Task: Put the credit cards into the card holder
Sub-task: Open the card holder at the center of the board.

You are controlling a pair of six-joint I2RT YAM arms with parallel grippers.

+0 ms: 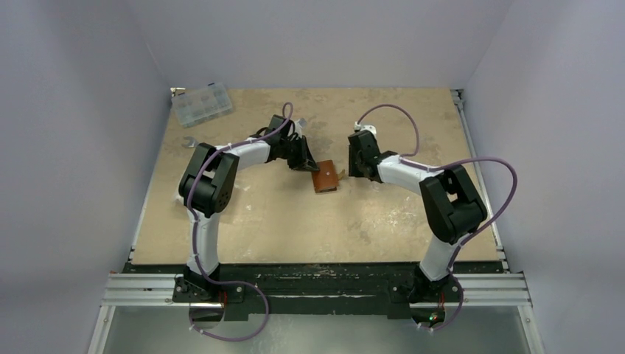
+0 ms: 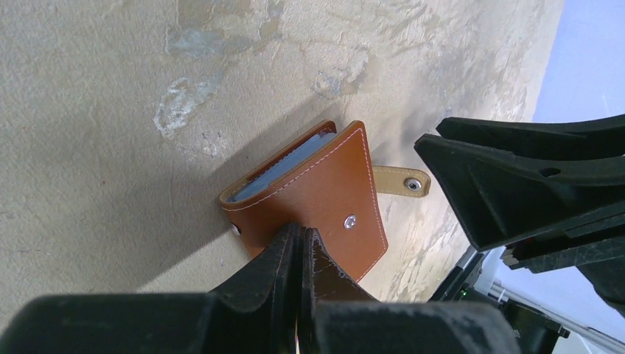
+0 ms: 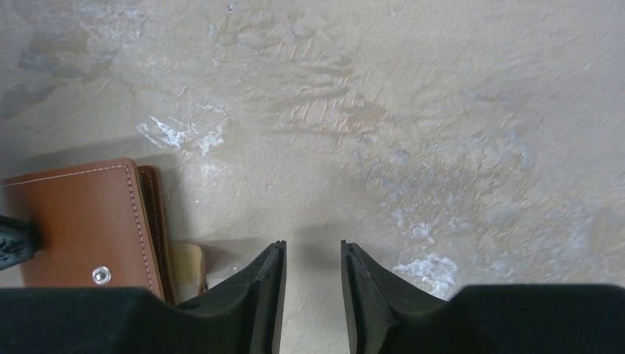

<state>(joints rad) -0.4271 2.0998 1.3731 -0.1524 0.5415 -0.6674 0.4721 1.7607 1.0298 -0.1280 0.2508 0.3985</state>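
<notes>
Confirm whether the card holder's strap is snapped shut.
No: the strap sticks out loose past the folded card holder, and the stud on its cover is bare.

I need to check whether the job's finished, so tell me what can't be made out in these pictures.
- Cards inside the card holder: the left wrist view shows only blue-grey edges; the closed cover hides how many.
- Left gripper: its own fingertips hide whether it presses or pinches the cover.
- Right wrist view: the holder is cut off by the left edge and the right gripper.
- Top view: clear box contents too small.
</notes>
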